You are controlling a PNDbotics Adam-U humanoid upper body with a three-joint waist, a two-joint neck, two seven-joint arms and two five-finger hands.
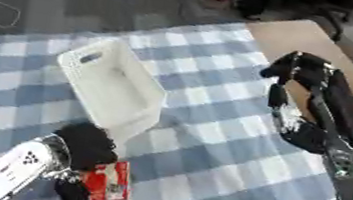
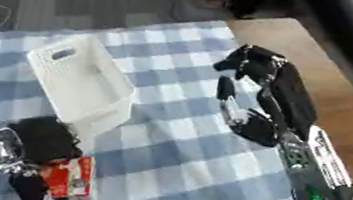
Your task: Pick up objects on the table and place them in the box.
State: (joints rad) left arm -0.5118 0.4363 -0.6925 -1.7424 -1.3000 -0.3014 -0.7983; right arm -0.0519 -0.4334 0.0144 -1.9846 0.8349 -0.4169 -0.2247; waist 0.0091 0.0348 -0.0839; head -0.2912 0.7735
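A blue-and-white checked cloth (image 2: 180,158) covers most of the tabletop (image 2: 340,92), whose bare wood shows along the right side. A white plastic box (image 2: 76,81) with a slotted handle stands upright on the cloth at the left, its opening facing up. Near the lower left corner, the left hand (image 2: 45,139) reaches down with its fingers curled at a red and white packet (image 2: 70,176) lying flat on the cloth, just below the box. The right hand (image 2: 252,68) hovers over the cloth at the right, fingers bent loosely downward, holding nothing, well apart from the box
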